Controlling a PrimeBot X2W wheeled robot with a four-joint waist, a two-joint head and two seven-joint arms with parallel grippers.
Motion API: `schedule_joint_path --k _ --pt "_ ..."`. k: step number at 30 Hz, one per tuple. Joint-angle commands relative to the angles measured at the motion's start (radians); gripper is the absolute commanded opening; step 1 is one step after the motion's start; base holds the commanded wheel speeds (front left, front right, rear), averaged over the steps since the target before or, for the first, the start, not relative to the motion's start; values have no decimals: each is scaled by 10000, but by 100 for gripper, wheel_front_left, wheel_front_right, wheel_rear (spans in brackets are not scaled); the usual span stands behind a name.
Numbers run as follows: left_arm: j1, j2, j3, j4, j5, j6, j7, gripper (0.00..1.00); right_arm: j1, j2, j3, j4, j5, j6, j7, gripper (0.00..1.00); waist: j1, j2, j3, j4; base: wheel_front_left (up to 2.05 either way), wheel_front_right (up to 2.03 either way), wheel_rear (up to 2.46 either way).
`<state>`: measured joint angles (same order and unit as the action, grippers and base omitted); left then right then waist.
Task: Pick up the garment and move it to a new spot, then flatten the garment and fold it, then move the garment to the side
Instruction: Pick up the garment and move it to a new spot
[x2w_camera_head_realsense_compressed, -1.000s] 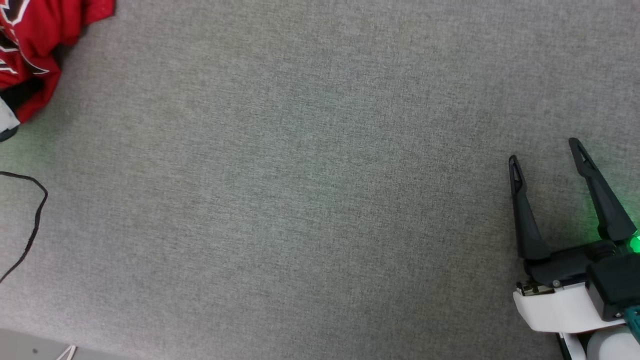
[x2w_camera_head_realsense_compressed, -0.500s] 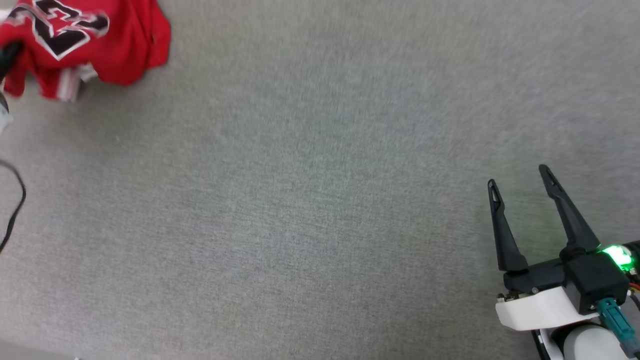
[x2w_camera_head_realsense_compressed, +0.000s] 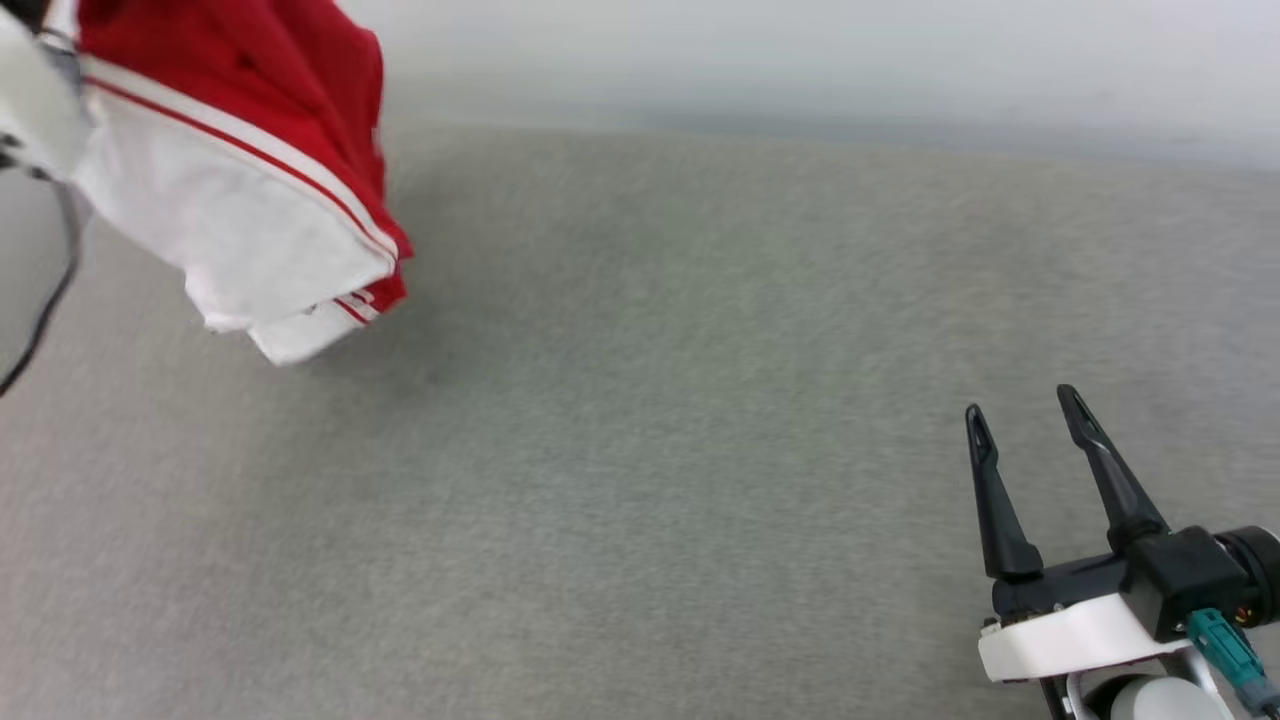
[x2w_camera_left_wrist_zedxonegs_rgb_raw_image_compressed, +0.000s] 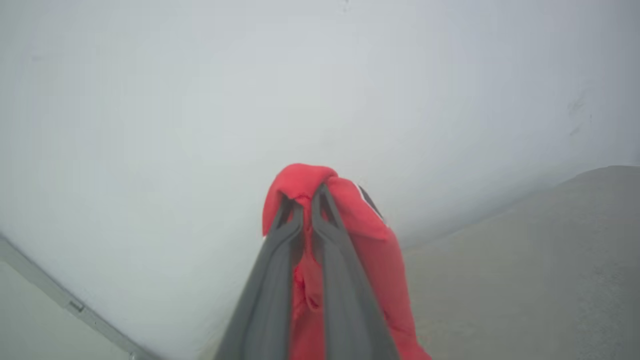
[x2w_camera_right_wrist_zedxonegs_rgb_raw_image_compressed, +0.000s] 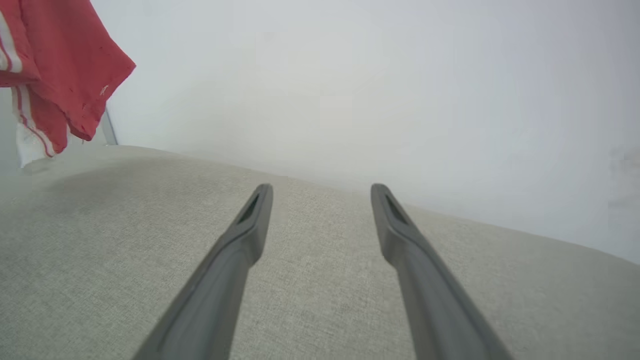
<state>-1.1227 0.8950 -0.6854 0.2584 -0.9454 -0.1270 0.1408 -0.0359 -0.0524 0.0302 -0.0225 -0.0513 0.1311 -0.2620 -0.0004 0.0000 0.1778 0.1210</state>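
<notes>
Garment (x2w_camera_left_wrist_zedxonegs_rgb_raw_image_compressed: 375, 250) pinched in jaws of left gripper (x2w_camera_left_wrist_zedxonegs_rgb_raw_image_compressed: 306, 197), apparently hanging free.

place: likely a lab test bay | surface: wide grey fabric-covered top (x2w_camera_head_realsense_compressed: 640, 450) | backdrop: plain white wall (x2w_camera_right_wrist_zedxonegs_rgb_raw_image_compressed: 350, 75) along its far edge | left edge: loose black cable (x2w_camera_head_realsense_compressed: 57, 300)

The jaws stand apart above grey fabric (x2w_camera_right_wrist_zedxonegs_rgb_raw_image_compressed: 100, 250), the garment (x2w_camera_right_wrist_zedxonegs_rgb_raw_image_compressed: 70, 60) hanging upper left.
</notes>
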Motion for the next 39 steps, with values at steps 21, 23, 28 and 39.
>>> schedule_joint_path --k 21,23,28,39 --pt "-1478 -2836 -1071 -602 1922 600 -1329 0 -235 39 -95 -221 836 -5 -32 100 4 0 -28 -4118 0 0 0" --pt "-1501 -3110 -1221 -392 2129 555 -1683 0 -201 39 -101 -269 906 -5 -32 100 4 0 146 -4166 0 0 0" --pt "-165 -3341 -2022 124 2565 364 -2818 0 -230 36 -278 -359 866 -5 -32 100 4 0 556 -3735 0 0 0" --pt "3054 -3540 -3829 495 3080 485 -3584 0 -236 32 -301 -157 465 -7 -33 100 4 0 348 -2386 0 0 0"
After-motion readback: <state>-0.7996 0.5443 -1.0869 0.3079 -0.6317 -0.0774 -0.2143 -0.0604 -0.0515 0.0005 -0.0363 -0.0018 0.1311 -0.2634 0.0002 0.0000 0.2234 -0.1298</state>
